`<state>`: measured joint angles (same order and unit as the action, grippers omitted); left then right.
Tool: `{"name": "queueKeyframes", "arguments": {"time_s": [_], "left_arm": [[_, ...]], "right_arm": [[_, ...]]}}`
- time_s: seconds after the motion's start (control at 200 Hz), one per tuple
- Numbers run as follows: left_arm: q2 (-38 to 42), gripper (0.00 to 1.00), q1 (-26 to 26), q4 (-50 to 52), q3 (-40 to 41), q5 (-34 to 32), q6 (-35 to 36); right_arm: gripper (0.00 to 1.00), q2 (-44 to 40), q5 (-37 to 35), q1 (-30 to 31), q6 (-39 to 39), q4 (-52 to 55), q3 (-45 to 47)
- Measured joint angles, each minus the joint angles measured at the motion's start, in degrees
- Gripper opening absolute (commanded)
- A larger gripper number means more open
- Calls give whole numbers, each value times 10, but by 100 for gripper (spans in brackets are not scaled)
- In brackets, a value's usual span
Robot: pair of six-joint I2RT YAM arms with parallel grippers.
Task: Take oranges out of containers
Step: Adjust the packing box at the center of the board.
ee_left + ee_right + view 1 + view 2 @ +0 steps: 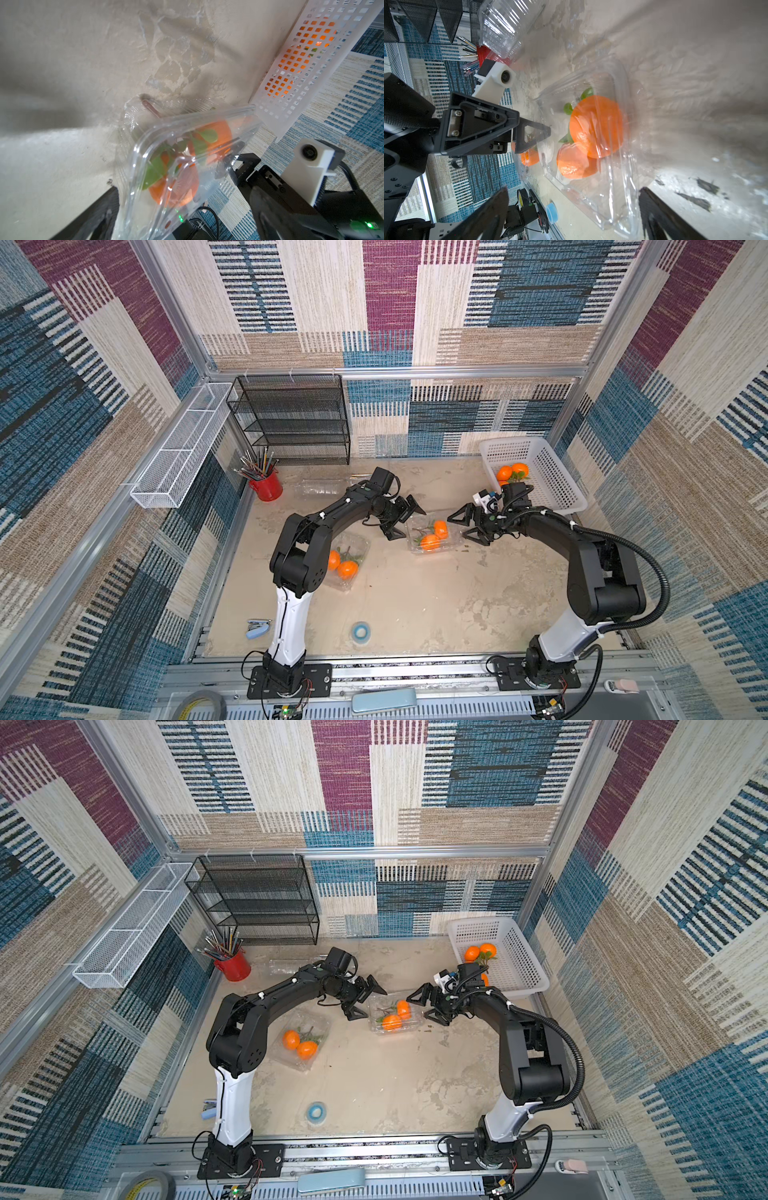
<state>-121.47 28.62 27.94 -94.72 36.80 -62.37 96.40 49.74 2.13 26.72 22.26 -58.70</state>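
So, in both top views the left gripper (411, 524) and right gripper (457, 527) face each other across a clear clamshell box (415, 547) mid-table. There's one at each end, both with jaws spread wide and nothing in them. Two oranges (430, 542) with green leaves sit inside the box. Can't tell if any finger actually touches the plastic.

A second clamshell (320, 1023) with its own orange pair (306, 1049) lies by the left arm's elbow, well apart from both grippers. Loose oranges (515, 470) are in the white perforated basket (552, 485), back right. Empty clamshells (320, 489) lie near a red cup of brushes (266, 489).

Left wrist view: the clamshell box (135, 166) sits between this gripper's blurry, wide-apart fingers (97, 218). The lid looks shut, and the oranges (222, 135) show through it. The right gripper's finger (247, 164) is just at the far end. Orange also shows through the holes in the basket (276, 120).

Right wrist view: the box (618, 203) lies between this gripper's spread fingers (492, 216), with the oranges (598, 124) inside. The left gripper's finger (529, 133) is right at the opposite end.
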Motion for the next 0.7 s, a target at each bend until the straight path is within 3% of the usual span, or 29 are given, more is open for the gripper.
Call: {"name": "queueKeyframes", "arguments": {"time_s": [0.696], "left_arm": [[4, 100, 0, 14, 7, 5, 10]], "right_arm": [[98, -1, 73, -9, 9, -121, 27]]}}
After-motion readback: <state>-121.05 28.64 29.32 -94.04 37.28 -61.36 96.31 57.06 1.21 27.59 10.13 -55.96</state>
